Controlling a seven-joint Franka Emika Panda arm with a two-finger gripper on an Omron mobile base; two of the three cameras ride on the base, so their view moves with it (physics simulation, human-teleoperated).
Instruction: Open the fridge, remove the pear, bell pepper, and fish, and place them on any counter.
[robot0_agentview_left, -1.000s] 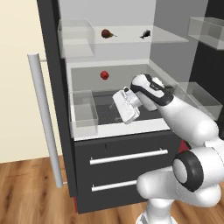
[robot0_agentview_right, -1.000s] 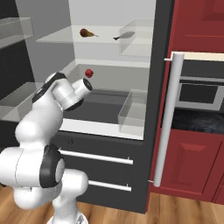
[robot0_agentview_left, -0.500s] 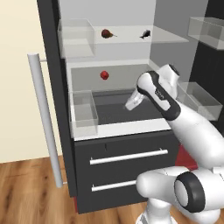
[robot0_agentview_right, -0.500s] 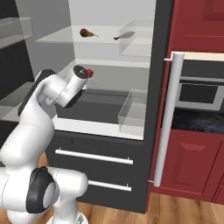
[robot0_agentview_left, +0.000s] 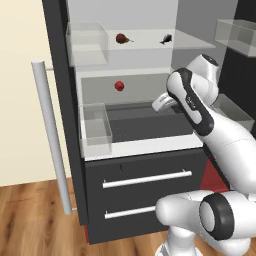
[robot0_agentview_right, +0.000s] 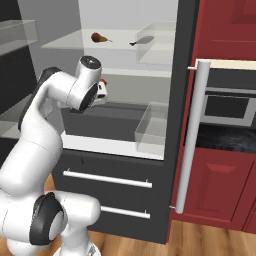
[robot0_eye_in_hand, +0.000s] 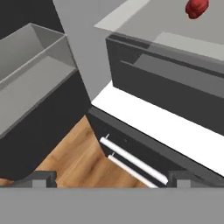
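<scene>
The fridge (robot0_agentview_left: 150, 150) stands with both doors swung wide. On its top shelf lie the pear (robot0_agentview_left: 121, 38) (robot0_agentview_right: 98, 37) and, to the right, the fish (robot0_agentview_left: 166, 38) (robot0_agentview_right: 142, 40). One shelf lower sits the bell pepper (robot0_agentview_left: 119, 85) (robot0_eye_in_hand: 197, 7), a sliver of it peeking past the hand (robot0_agentview_right: 103, 81). My gripper (robot0_agentview_left: 160, 103) (robot0_agentview_right: 102, 93) (robot0_eye_in_hand: 111, 179) hangs open in front of the lower compartment, right of and below the bell pepper, with nothing between its fingers. A black marbled counter (robot0_agentview_right: 225, 139) shows at the right.
The left door's long silver handle (robot0_agentview_left: 50, 140) and the right door's handle (robot0_agentview_right: 192, 135) stick out toward me. Clear bins (robot0_agentview_left: 96, 130) (robot0_agentview_right: 152, 127) line the lower compartment's sides. Two drawers with silver bars (robot0_agentview_left: 147, 179) sit below. Red cabinets and an oven (robot0_agentview_right: 230, 105) are at the right.
The arm's elbow has sunk and the hand has swung up and to the right in the left base view, turning as it went. The jaws have opened slightly wider.
</scene>
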